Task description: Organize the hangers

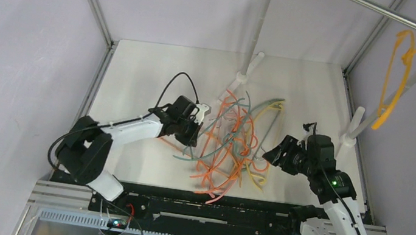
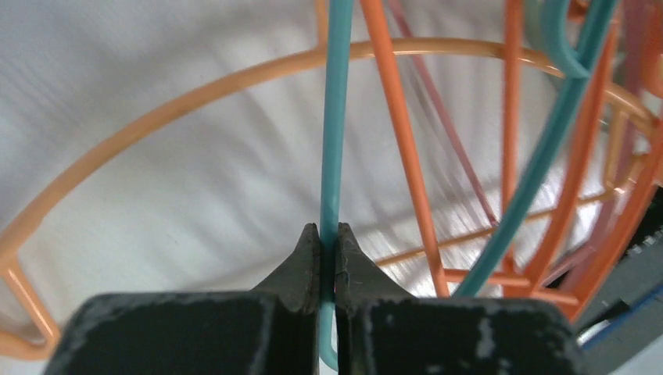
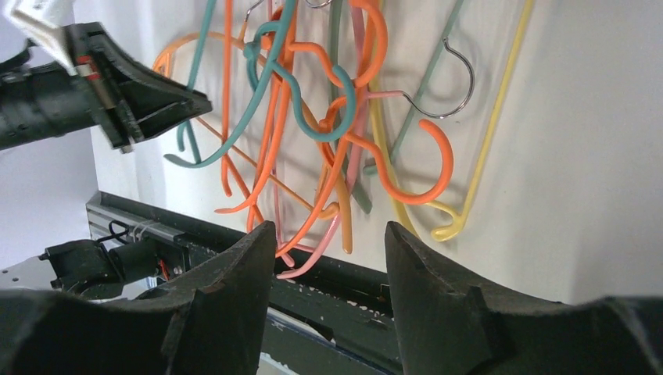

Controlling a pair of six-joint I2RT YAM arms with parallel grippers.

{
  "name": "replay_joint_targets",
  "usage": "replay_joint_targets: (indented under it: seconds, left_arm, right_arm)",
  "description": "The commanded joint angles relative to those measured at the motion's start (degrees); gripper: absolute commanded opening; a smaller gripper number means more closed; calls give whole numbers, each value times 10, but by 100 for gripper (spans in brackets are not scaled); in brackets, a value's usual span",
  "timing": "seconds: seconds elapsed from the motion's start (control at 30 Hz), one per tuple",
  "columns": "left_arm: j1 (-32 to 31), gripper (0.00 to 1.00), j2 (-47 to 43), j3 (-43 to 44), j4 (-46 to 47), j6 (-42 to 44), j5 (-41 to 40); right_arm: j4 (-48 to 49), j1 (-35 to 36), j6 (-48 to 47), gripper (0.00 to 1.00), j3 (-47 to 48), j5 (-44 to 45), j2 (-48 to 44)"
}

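Observation:
A tangled pile of hangers [image 1: 232,148] in orange, teal, pink, pale green and yellow lies in the middle of the table. One yellow hanger [image 1: 397,76] hangs on the steel rack rod [image 1: 380,11] at the top right. My left gripper [image 1: 192,137] is at the pile's left edge, shut on a thin teal hanger [image 2: 335,141] that runs straight up between its fingertips. My right gripper [image 1: 271,154] is open and empty at the pile's right side; in its wrist view [image 3: 328,238] the jaws stand wide apart over the table's near edge.
White rack poles [image 1: 248,68] [image 1: 357,123] stand on the table behind and to the right of the pile. A black rail [image 1: 205,206] runs along the table's near edge. Grey walls enclose the left, back and right sides.

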Motion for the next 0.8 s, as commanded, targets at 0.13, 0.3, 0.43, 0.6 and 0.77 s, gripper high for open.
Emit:
replay_joint_targets:
  seconds: [0.13,0.3,0.43,0.6,0.77]
  left_arm:
    - [2,0,-133,70,-32,-77,65]
    - [3,0,-151,103,-23,-120,128]
    - [5,0,-133,71,-12,-133,129]
    - [3,0,-39,57,-75,-131,74]
    - [10,0,-36,56,-78,-132,71]
  right_arm:
    - [40,9,5,60,4,-20,21]
    - [51,38,16,60,6,-4,19]
    - [57,59,25,60,6,18,25]
    - [65,81,42,60,6,37,34]
    - [63,100,47,60,11,52,38]
